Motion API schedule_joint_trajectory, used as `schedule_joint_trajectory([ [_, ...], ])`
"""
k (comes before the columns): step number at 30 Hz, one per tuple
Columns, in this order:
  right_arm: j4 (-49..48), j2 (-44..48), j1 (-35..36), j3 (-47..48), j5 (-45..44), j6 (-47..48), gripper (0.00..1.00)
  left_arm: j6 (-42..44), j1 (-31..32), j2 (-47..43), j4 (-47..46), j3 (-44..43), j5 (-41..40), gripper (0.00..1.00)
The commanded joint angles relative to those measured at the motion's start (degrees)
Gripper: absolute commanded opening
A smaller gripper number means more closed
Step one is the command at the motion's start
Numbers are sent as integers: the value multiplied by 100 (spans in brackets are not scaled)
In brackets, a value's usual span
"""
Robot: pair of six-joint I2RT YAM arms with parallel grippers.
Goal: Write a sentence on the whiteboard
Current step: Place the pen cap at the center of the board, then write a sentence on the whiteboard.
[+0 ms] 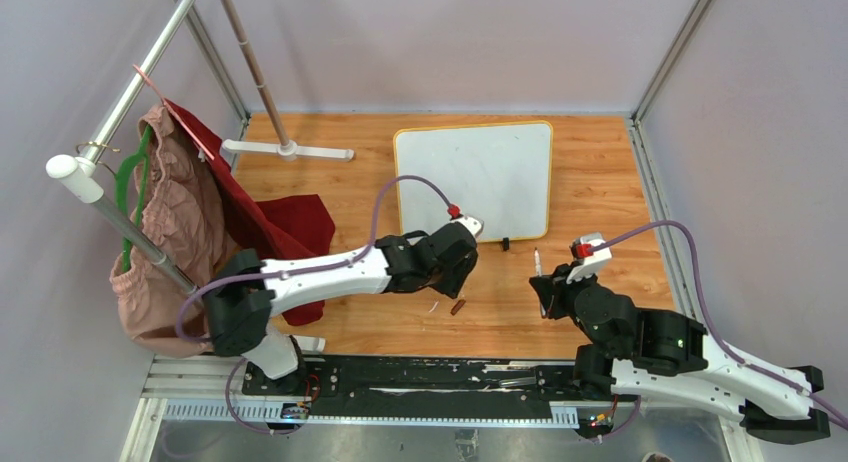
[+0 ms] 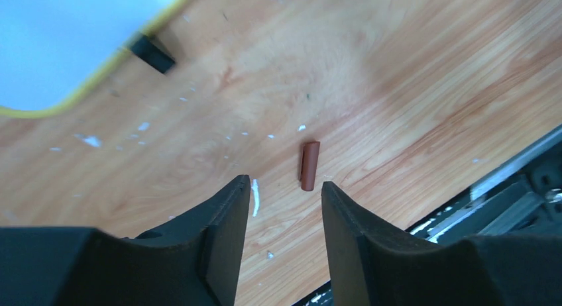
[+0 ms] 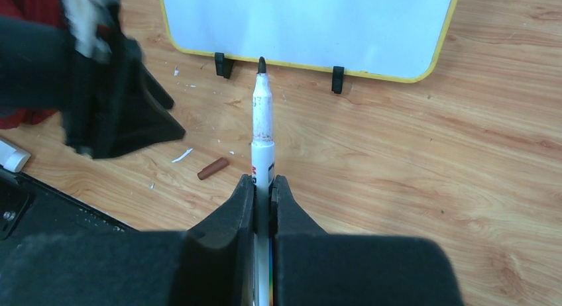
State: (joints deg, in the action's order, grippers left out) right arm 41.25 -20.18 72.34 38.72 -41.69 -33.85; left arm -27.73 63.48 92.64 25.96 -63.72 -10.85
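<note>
top: whiteboard (image 1: 473, 177) blank, upper centre; right gripper (image 1: 547, 290) below its lower-right corner | left wrist: left gripper (image 2: 281, 183) spread, empty; cap (image 2: 309, 165) just beyond | right wrist: jaws pinch marker (image 3: 262, 120), long axis up-frame, tip short of whiteboard's lower rim

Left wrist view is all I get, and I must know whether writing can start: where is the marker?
Observer: The right gripper is shut on the marker, whose tip is uncapped.
Operator: Anything written on the whiteboard?
Observer: No, the whiteboard is blank.
Operator: Is the tip on it?
Observer: No. The tip points toward the whiteboard's near edge but stops short of it.
</note>
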Motion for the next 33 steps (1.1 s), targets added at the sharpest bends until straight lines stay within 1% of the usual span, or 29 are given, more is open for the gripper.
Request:
schedule_joint_trajectory([
  [1,-66,-97,-53,254,221,229,0,101,33,-1085,215,-280,-858,51],
  [4,-430,-201,-53,301,705,569,0,208,33,-1867,-94,-73,-966,54],
  [6,-731,-283,-53,334,1077,751,0,350,33,-2554,-742,315,-694,57],
  [7,-906,-330,-53,335,1279,830,0,411,33,-2910,-1140,578,-492,60],
  [9,-1303,-409,-53,319,1725,951,0,396,33,-3612,-1889,1117,-311,69],
  [10,-1525,-454,-57,300,1920,1009,0,350,33,-3975,-2302,1409,-298,76],
  [11,-1748,-524,-55,276,2087,1044,0,205,35,-4313,-2669,1785,-319,86],
  [12,-1966,-586,-55,261,2241,1077,0,85,33,-4619,-3059,2101,-345,91],
  [14,-2335,-735,-53,266,2507,1119,0,-23,33,-5172,-3706,2590,-187,99],
  [17,-2760,-983,-53,322,2832,1118,0,-56,33,-5587,-3889,2731,436,100],
  [20,-3191,-1218,-53,370,3189,1139,0,-87,35,-5617,-3893,2612,1360,100],
  [22,-3559,-1362,-53,386,3392,1176,0,-113,33,-5550,-3894,2495,1773,100],
  [25,-3887,-1520,-53,480,3526,1193,0,-136,33,-5409,-3883,2350,2082,99],
  [29,-4064,-1671,-53,715,3569,1285,0,-33,33,-5267,-3824,2186,2409,98],
  [33,-4080,-1851,-53,937,3668,1380,0,91,34,-5084,-3671,1937,2451,97],
])
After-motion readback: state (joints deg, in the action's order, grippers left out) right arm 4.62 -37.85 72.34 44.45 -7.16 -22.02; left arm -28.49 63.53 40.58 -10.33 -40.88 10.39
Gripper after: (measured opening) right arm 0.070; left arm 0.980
